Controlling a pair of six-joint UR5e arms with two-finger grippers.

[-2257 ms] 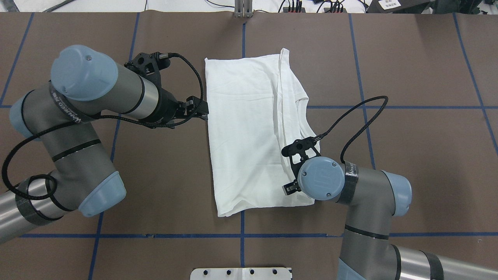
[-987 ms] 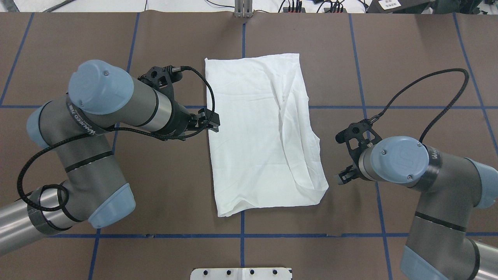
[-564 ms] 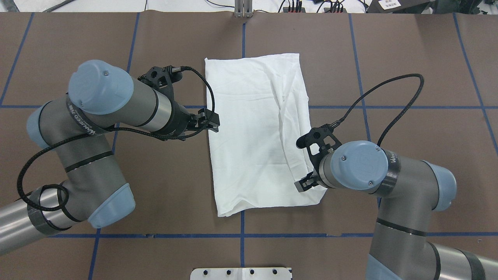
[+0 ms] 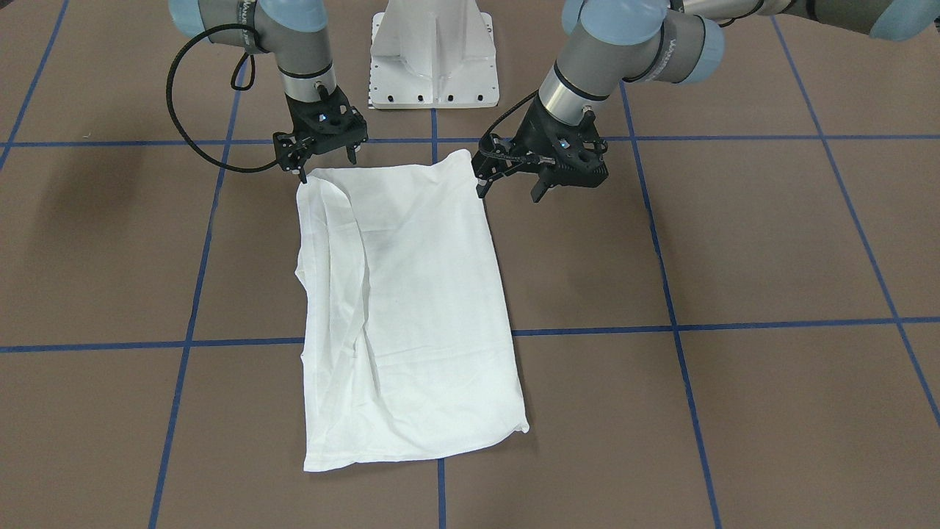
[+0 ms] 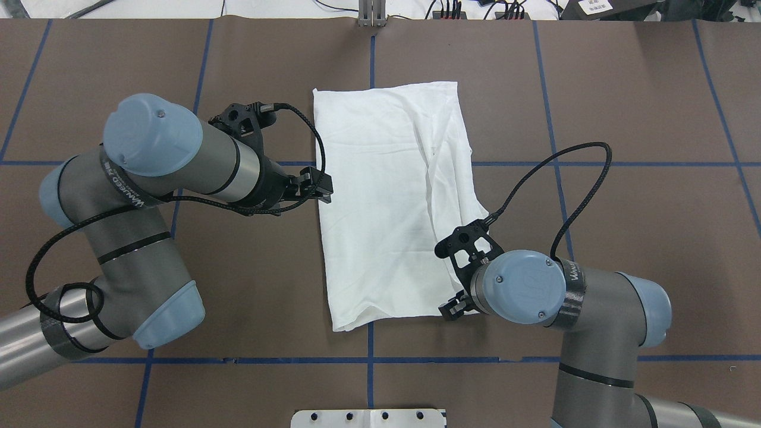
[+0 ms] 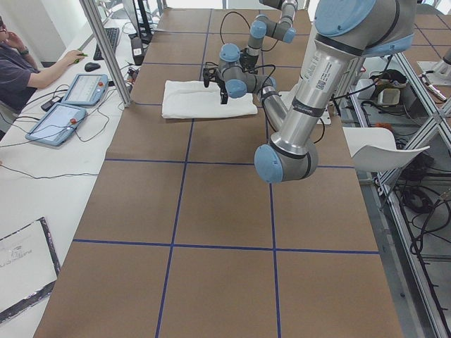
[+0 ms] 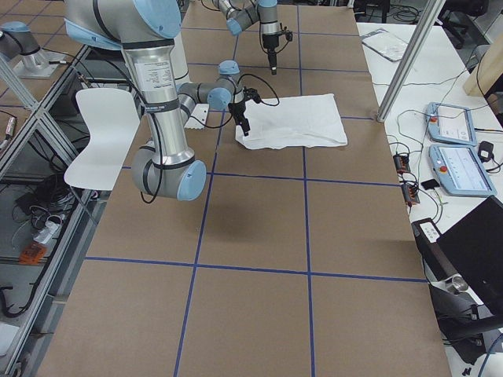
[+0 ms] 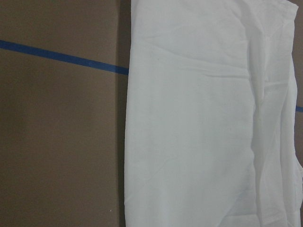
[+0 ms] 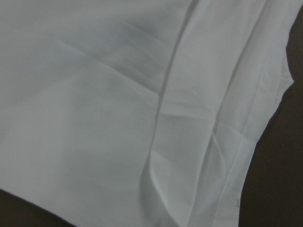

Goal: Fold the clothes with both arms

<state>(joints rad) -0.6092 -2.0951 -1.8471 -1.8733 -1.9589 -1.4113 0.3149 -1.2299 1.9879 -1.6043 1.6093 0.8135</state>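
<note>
Table (image 5: 624, 89) carries the shirt (image 5: 386, 208), a long white rectangle lying flat at centre, its long axis running straight away from the robot. Left arm (image 5: 172, 154) reaches in from the shirt's left side. Right arm (image 5: 588, 297) bends over its near right corner. Left gripper (image 4: 508, 192): jaws wide, empty, hovering just beside the left long edge. Right gripper (image 4: 328, 167): jaws wide, one finger at the near right corner, no cloth seen clamped. Judgement: next fold likely goes end to end. Right arm sits nearer its corner; left needs to shift toward the near left corner.
</note>
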